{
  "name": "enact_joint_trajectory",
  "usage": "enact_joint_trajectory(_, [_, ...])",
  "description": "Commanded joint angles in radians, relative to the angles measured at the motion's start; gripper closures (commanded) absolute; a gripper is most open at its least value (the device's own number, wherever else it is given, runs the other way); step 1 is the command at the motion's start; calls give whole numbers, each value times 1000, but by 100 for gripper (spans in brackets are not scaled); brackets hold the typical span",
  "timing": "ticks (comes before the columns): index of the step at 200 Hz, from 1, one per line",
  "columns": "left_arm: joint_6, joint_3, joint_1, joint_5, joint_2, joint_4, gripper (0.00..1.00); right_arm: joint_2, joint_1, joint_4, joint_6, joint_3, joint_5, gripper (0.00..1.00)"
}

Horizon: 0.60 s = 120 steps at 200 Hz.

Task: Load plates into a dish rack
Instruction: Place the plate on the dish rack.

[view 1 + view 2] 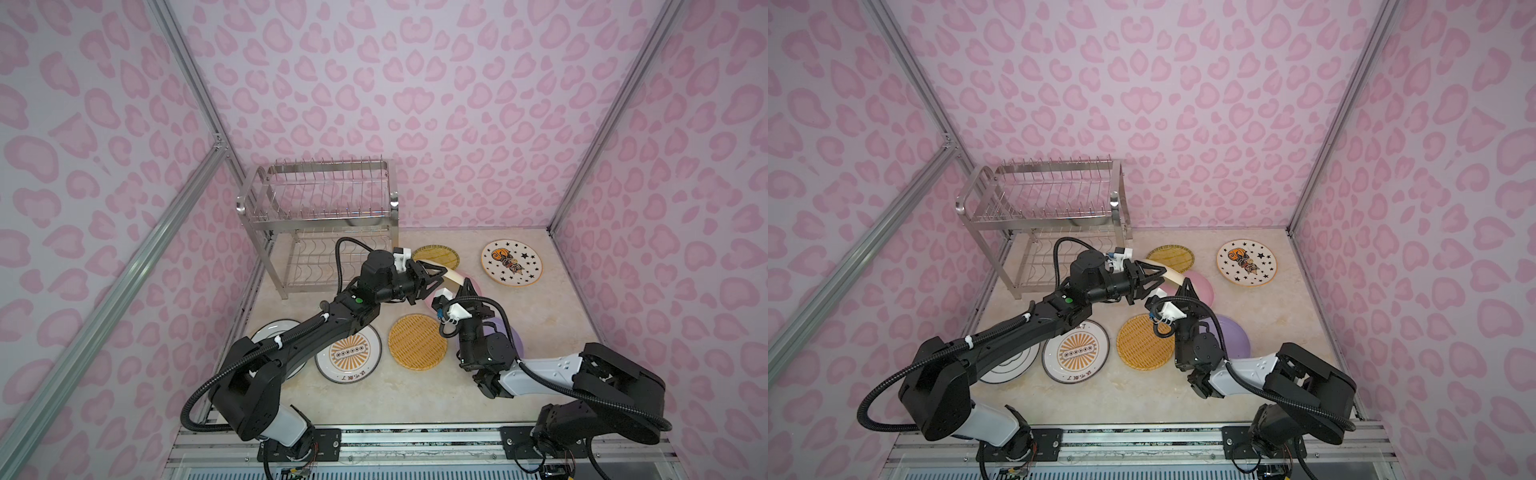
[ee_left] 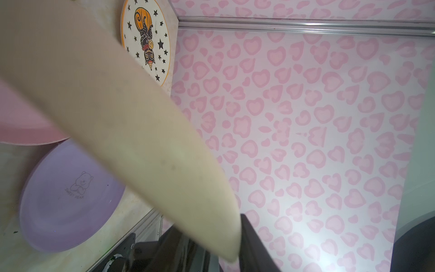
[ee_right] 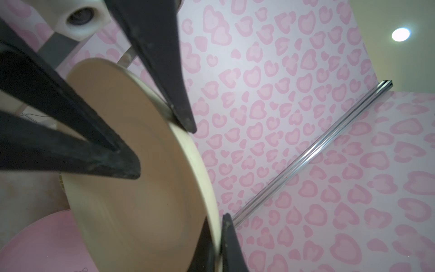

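In both top views I hold a plain round cream plate up on its edge above the pale marbled surface, just to the right of the two-tier shiny steel wire dish rack. My right fingers rise from below and are clamped on the rim at the end away from the rack. My left fingers reach in from the rack side and straddle the opposite end.

Beneath the cream plate a plain pink plate lies flat, and a lilac plate lies partly under my right arm. Also flat on the surface are:
- a white star-printed plate;
- two yellow woven-pattern plates;
- a white orange-sunburst plate;
- a white dark-rimmed plate, under my left arm.

In the left wrist view the cream plate sweeps across as a blurred band. Its rim ends between my left fingers, and one dark finger sits right beside the edge. I cannot tell whether they are pressing it or standing just off it. Behind it lie the pink plate, the lilac plate and the star-printed plate.

In the right wrist view the rim is wedged between my right fingers, which are closed tight on it. Farther along, one left finger lies across the plate's tan face and the other meets the outer rim. The pink plate lies below.
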<state>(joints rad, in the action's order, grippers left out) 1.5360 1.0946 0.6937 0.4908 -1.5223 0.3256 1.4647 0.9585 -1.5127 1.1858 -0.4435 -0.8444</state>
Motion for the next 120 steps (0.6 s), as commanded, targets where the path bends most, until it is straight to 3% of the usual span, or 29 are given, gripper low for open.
enact_joint_trajectory(1, [-1, 23, 1, -12, -14, -15, 68, -4, 7, -45, 5, 11, -1, 100])
enact_joint_trajectory(59, [-8, 49, 6, -32, -30, -40, 74, -19, 16, -46, 11, 25, -7, 100])
enact_joint_trajectory(120, [-34, 88, 24, -40, -51, -34, 97, -60, 35, -45, 9, 38, -16, 100])
